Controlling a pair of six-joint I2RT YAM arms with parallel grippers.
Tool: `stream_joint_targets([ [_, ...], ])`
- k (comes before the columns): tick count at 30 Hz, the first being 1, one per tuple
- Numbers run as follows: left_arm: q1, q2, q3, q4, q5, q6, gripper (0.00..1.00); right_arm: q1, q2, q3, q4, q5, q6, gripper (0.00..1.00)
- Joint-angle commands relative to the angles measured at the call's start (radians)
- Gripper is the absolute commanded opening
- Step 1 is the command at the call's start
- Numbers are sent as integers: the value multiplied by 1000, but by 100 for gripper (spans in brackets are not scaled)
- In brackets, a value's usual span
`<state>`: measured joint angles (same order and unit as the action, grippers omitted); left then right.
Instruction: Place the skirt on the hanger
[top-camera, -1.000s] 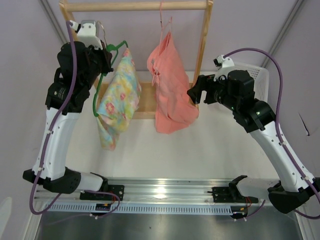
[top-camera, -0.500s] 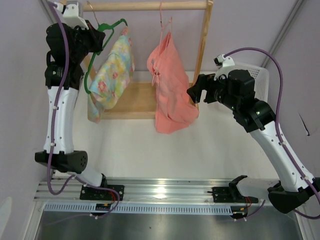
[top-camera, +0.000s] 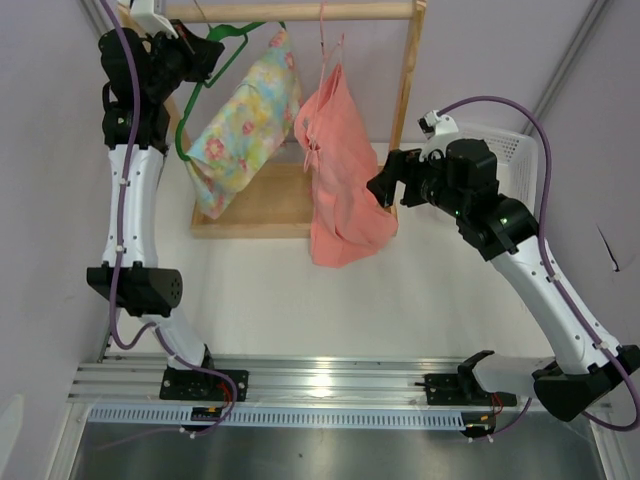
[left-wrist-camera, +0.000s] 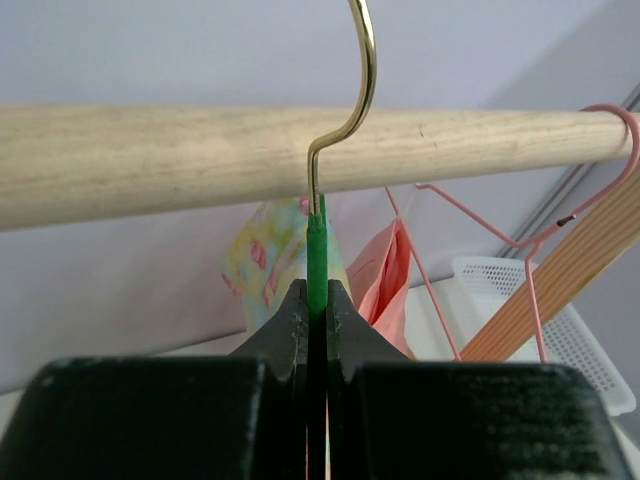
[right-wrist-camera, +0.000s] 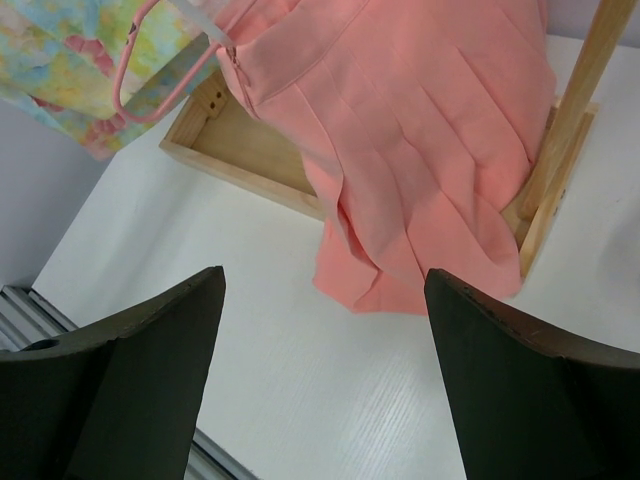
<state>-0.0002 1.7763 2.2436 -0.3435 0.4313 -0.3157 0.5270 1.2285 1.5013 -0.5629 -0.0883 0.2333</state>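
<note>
Left jaws tight on hanger (left-wrist-camera: 316, 252) (with skirt (top-camera: 245, 112))

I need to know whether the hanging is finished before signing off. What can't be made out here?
- Left wrist: the hook tip is cut off by the top edge, so whether it sits over the rod is unclear.
- Top external: the hook is too thin to follow near the left gripper.
- Top external: the skirt covers its own seating on the hanger.
</note>
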Motion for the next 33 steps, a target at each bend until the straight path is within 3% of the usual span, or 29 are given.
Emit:
stream_joint_targets([
  [1,35,9,71,115,67,-72,0,-4,2,-7,46,-8,1,87],
  [9,48,14,48,35,66,-43,0,-4,12,-19,64,-19,18,87],
  [15,106,40,44,-48,93,-140,0,1,11,-23,64,-25,29,87],
  [24,124,57,44,-189,83,-126,0,22,0,-39,57,-7,35,87],
  [33,123,-150,-203,-146,-183,-74,0,33,-14,-76,70,10,41,87],
])
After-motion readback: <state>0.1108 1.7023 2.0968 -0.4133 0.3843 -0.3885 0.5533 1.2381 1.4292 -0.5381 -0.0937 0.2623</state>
